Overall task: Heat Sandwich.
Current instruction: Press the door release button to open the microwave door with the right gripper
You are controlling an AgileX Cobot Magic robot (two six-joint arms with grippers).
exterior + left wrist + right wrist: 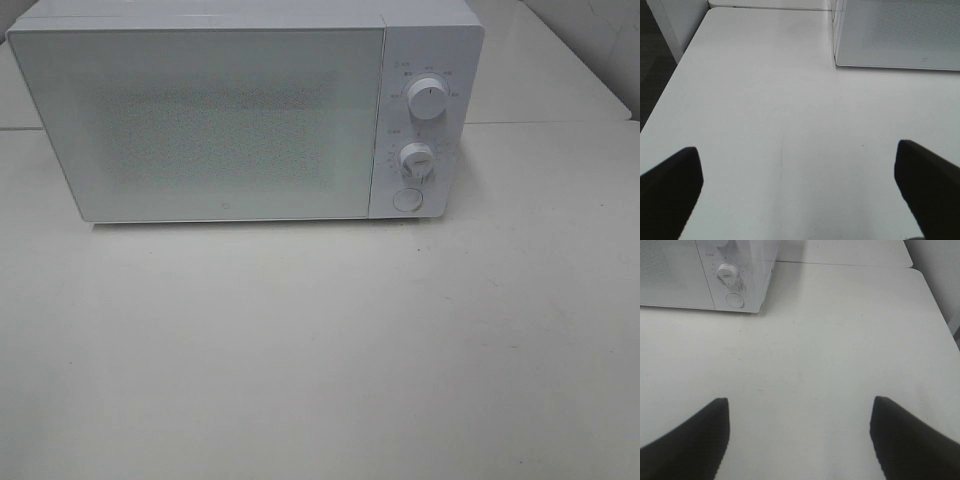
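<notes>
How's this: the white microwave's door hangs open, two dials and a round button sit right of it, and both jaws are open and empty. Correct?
No: the white box-shaped microwave has its frosted door shut, flush with its front, as the exterior high view shows. The two round white dials, the round button right of it, and both open, empty jaws are as stated.

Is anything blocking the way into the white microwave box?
Yes. The white microwave oven has its frosted glass door shut, blocking the way inside. No sandwich shows in any view. The left claw and right claw are open and empty.
</notes>
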